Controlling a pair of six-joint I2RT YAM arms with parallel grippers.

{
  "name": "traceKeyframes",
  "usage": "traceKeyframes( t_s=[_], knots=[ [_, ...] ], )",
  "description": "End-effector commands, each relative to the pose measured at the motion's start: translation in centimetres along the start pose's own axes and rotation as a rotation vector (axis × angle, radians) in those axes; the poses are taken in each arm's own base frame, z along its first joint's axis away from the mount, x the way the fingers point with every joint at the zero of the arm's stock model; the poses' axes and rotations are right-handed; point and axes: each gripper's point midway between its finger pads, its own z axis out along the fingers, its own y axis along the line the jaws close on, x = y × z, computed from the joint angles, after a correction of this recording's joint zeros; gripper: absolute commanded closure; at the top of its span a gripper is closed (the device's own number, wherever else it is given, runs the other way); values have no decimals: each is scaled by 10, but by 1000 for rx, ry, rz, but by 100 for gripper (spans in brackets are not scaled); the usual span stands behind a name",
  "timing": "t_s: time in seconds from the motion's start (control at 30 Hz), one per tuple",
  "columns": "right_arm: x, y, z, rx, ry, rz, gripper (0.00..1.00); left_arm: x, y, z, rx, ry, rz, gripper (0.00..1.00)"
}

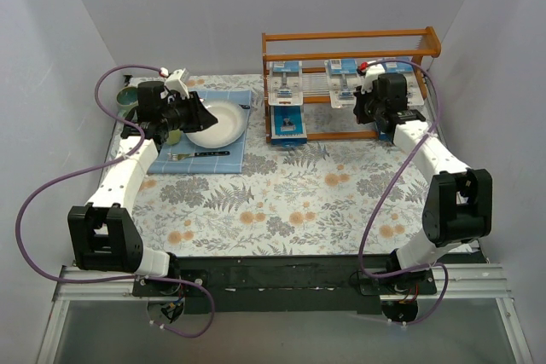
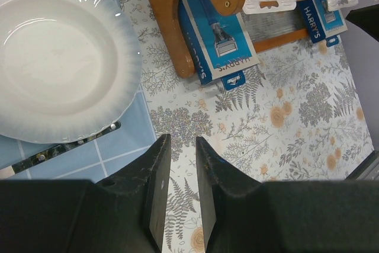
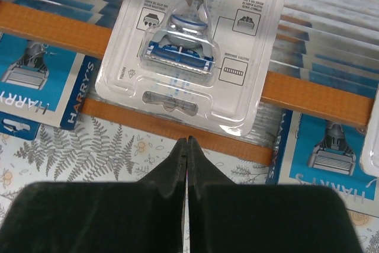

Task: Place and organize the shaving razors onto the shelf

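1. While the right end effector (image 3: 187, 141) hangs with its fingers pressed together on nothing, its tips sit at the near edge of a clear-fronted, blue-and-white blister-packed shaving razor (image 3: 189, 45).
2. That pack lies across the pale rods of the orange-brown wooden three-tier shelf (image 3: 314, 96), which stands far right on the floral-patterned desk (image 2: 284, 117).
3. Two blue razor packs lie on the lowest tier, one left (image 3: 41, 84) and one right (image 3: 328, 152).
4. The left end effector (image 2: 182, 141) hovers narrowly parted and empty, beside a white ceramic plate (image 2: 59, 57) on a blue checked cloth (image 2: 121, 146).
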Motion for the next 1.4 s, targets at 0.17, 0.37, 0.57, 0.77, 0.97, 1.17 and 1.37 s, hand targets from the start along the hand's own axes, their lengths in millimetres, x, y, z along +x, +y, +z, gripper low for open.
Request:
traceKeyframes(
  t_s=[0.17, 0.37, 0.57, 0.77, 0.97, 1.17, 1.37],
  knots=[
    [-20, 7, 2, 49, -141, -9, 99, -13, -2, -14, 6, -38, 4, 77],
    [-29, 3, 5, 58, -169, -29, 99, -14, 3, -15, -7, -42, -7, 77],
    [-37, -3, 14, 87, -181, -32, 99, -10, 5, -15, -5, -38, -25, 77],
    [-39, -5, 14, 98, -185, -34, 99, -6, 6, -18, -9, -35, -39, 77],
    [-34, 2, -20, 73, -166, -61, 99, -5, -3, -21, 30, -32, -31, 76],
    [11, 16, -65, 3, -83, -77, 78, 10, -2, -14, 68, 9, -34, 63],
    [65, 8, -93, 46, 85, 42, 36, 27, -4, -8, 125, 42, -65, 2]
  ],
)
